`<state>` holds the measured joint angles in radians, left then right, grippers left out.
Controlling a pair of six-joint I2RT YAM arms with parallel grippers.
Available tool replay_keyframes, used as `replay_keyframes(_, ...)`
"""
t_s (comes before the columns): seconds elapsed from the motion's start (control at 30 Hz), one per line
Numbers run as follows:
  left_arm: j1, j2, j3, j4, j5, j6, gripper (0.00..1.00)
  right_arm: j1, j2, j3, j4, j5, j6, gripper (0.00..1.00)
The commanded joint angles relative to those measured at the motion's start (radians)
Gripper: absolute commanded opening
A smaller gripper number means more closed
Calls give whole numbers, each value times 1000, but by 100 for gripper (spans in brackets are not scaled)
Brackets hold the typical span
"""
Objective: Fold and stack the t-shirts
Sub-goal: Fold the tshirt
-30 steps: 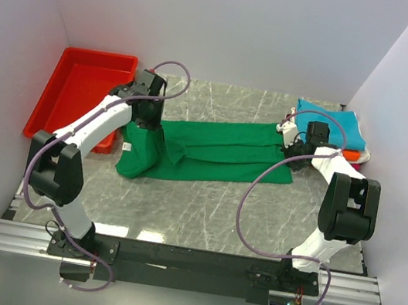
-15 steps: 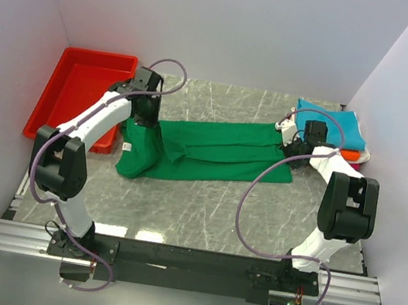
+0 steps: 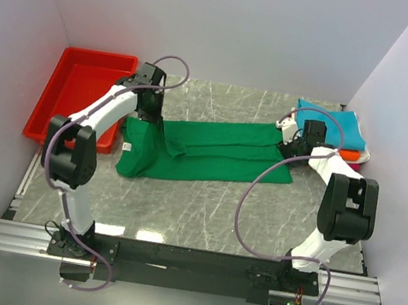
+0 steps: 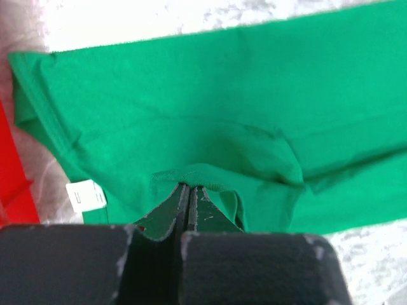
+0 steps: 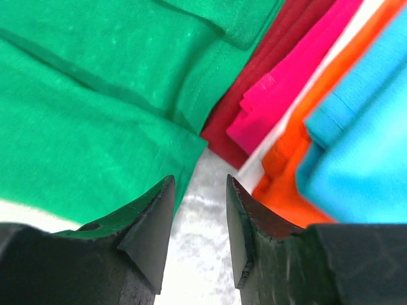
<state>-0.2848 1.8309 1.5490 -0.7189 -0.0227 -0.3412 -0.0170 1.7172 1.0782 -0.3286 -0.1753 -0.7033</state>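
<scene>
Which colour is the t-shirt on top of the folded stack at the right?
The top t-shirt is teal; the top external view shows it best.

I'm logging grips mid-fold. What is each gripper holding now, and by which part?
The left gripper pinches the green shirt by a stitched edge near its white label. The right gripper is open, holding nothing.

Green t-shirt (image 3: 212, 150) lies in a long folded strip across the tabletop (image 3: 203, 207), white label (image 4: 86, 195) at its left end. Folded stack (image 3: 337, 132) sits right beside its other end, teal on top.
</scene>
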Motion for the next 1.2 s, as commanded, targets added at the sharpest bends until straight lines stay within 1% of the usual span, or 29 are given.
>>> replay_keyframes(0.0,21,65,83,27,15,13,0,6,-100,-23,28,-10,10,45)
replay_keyframes(0.07,29,97,129,24,15,13,1,6,-131,-43,22,-19,7,46)
replay_keyframes(0.2,33,209,220,-13,30,18,1,6,-169,-60,8,-41,4,47)
replay_keyframes(0.27,35,237,250,-22,32,18,2,6,-191,-67,2,-55,1,48)
replay_keyframes(0.33,39,255,258,-19,26,10,10,9,-202,-73,-1,-61,-1,48)
replay_keyframes(0.37,42,261,260,-17,26,7,17,11,-211,-75,-7,-70,-4,48)
replay_keyframes(0.4,44,268,263,-20,26,2,33,12,-215,-80,-9,-73,-5,49)
replay_keyframes(0.43,45,272,278,-28,26,1,42,12,-218,-81,-10,-75,-7,49)
replay_keyframes(0.5,45,283,298,-51,26,-4,56,12,-226,-83,-20,-81,-15,50)
replay_keyframes(0.53,47,278,315,-65,27,-4,62,40,-229,-84,-24,-84,-16,50)
replay_keyframes(0.63,47,236,329,-64,-41,-9,66,87,-251,-86,-47,-107,-39,50)
replay_keyframes(0.67,47,211,323,-51,-48,-12,66,109,-261,-83,-82,-130,-68,50)
replay_keyframes(0.7,47,150,309,-38,-55,-12,66,126,-268,-78,-101,-185,-90,50)
replay_keyframes(0.73,45,112,257,4,-56,-13,66,173,-278,-72,-118,-223,-108,50)
replay_keyframes(0.77,45,69,219,28,-40,-15,66,198,-281,-67,-160,-257,-163,50)
replay_keyframes(0.8,45,-27,171,60,-27,-15,66,227,-283,-55,-182,-318,-191,50)
replay_keyframes(0.83,45,-80,57,93,-11,-19,65,300,-278,-49,-196,-334,-229,50)
replay_keyframes(0.87,45,-134,-7,158,10,-28,65,337,-272,-41,-210,-345,-242,50)
replay_keyframes(0.9,45,-242,-71,188,13,-31,65,383,-262,-23,-207,-346,-246,50)
replay_keyframes(0.93,45,-298,-193,212,12,-33,65,461,-234,-11,-195,-322,-227,50)
replay_keyframes(0.97,45,-352,-252,258,-2,-29,65,507,-216,5,-153,-296,-201,50)
replay_keyframes(1.0,47,-461,-307,275,-19,-24,66,544,-191,56,-133,-271,-171,50)
replay_keyframes(1.03,47,-514,-410,294,-34,-22,67,578,-132,89,-121,-224,-126,50)
replay_keyframes(1.07,47,-569,-456,306,-57,-21,68,648,-102,123,-97,-195,-98,54)
replay_keyframes(1.1,47,-675,-501,331,-87,-21,74,679,-69,191,-80,-161,-64,55)
replay_keyframes(1.13,45,-726,-582,341,-92,-18,76,713,-3,228,-64,-118,-9,56)
replay_keyframes(1.17,47,-824,-621,352,-101,-9,78,765,33,267,-49,-49,10,56)
